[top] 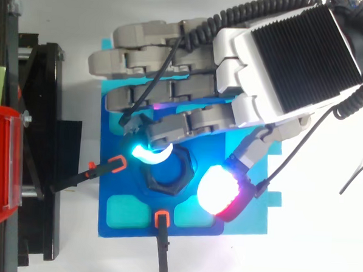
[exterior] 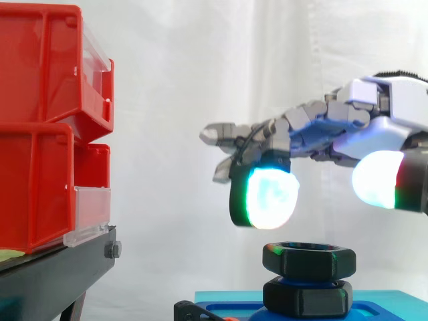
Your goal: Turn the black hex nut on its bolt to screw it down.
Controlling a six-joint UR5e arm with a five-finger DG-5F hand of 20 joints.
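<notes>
red bins (exterior: 40,63) (exterior: 33,187): 2 | black hex pieces (exterior: 307,259) (exterior: 307,298): 2 | blue plate (top: 108,193): 1 | orange-tipped clamps (top: 116,163) (top: 161,218): 2 | hand (top: 258,73): 1

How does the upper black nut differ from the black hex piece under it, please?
The upper nut stands clear above the blue base; the lower hex piece sits right on it. The upper nut's top lies bare; the lower hex piece's top is hidden beneath it. Both are black, six-sided and stacked in line.
</notes>
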